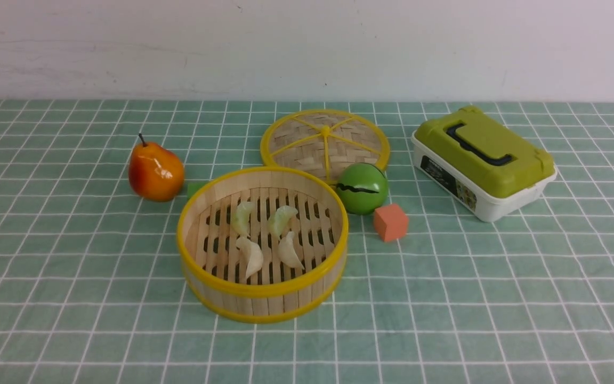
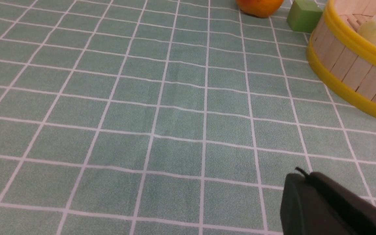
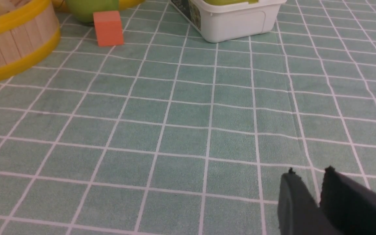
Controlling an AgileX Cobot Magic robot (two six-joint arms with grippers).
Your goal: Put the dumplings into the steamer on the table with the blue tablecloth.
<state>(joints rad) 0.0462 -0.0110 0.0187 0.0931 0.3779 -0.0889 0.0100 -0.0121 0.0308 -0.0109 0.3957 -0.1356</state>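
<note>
The steamer (image 1: pixel 262 292) stands on the blue tablecloth (image 1: pixel 445 298) at the table's middle. Several dumplings lie on its slatted floor: two pale green ones (image 1: pixel 242 217) at the far side and two cream-white ones (image 1: pixel 251 257) nearer. Neither arm shows in the front view. In the left wrist view my left gripper (image 2: pixel 302 175) is shut and empty over bare cloth, well apart from the steamer (image 2: pixel 348 65), where one dumpling (image 2: pixel 374 31) peeks over the rim. My right gripper (image 3: pixel 310 171) is open by a narrow gap with nothing in it, far from the steamer (image 3: pixel 11 45).
A pear (image 1: pixel 155 170) and a green cube (image 1: pixel 196 188) sit left of the steamer. Behind it lies the woven lid (image 1: pixel 325 141). A green ball (image 1: pixel 362 188), an orange cube (image 1: pixel 390 222) and a green-lidded white box (image 1: pixel 483 160) are to the right.
</note>
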